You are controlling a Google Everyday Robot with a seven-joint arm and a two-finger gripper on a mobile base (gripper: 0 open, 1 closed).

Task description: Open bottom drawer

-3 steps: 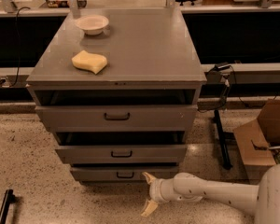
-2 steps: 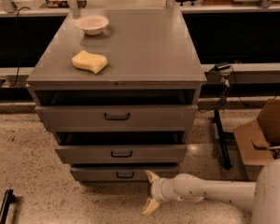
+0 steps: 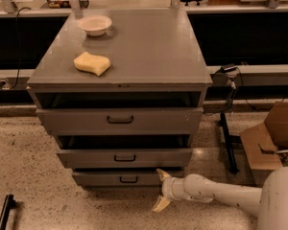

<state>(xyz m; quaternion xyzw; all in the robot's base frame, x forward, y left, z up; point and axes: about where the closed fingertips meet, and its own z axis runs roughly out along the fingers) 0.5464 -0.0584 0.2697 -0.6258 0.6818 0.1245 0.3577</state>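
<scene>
The bottom drawer (image 3: pixel 105 178) is the slimmest grey front of three, lowest in the grey cabinet, with a small dark bar handle (image 3: pixel 128 179) at its centre. It stands out a little from the cabinet, less than the two drawers above it. My gripper (image 3: pixel 161 189) is low near the floor, just right of the handle, in front of the drawer's right part. Its two cream fingers are spread open, one fingertip (image 3: pixel 162 174) up against the drawer front, the other down near the floor. It holds nothing. The white arm (image 3: pixel 221 193) reaches in from the lower right.
The top drawer (image 3: pixel 120 120) and the middle drawer (image 3: pixel 125 157) stand partly pulled out. A white bowl (image 3: pixel 94 25) and a yellow sponge (image 3: pixel 91 63) lie on the cabinet top. A cardboard box (image 3: pixel 273 138) and a black stand (image 3: pixel 227 138) are at the right on the speckled floor.
The gripper has shifted very slightly to the right and up along the bottom drawer's front. The drawers have not visibly moved.
</scene>
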